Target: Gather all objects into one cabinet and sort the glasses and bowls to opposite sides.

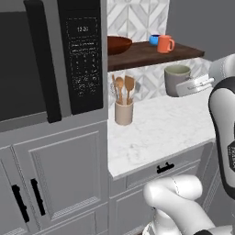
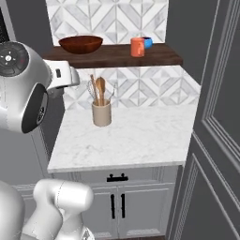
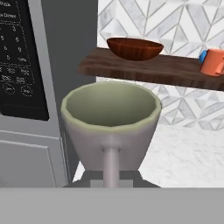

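Gripper [image 1: 189, 87] is pinching the handle of the grey mug with olive-green rim [image 1: 176, 80], carrying it upright above the marble counter [image 1: 156, 126]. Dark wooden shelf [image 1: 151, 55] is sitting at about 1 o'clock, above; orange mug [image 1: 165, 44] and blue cup [image 1: 154, 39] are occupying its right end, wooden bowl [image 1: 118, 45] its left.

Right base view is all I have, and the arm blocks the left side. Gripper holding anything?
Observer: Yes. The gripper is shut on the grey mug, gripping at its handle side.
Operator: On the shelf yet?
Observer: No. The left base view shows it in the air above the counter, its rim lower than the shelf.
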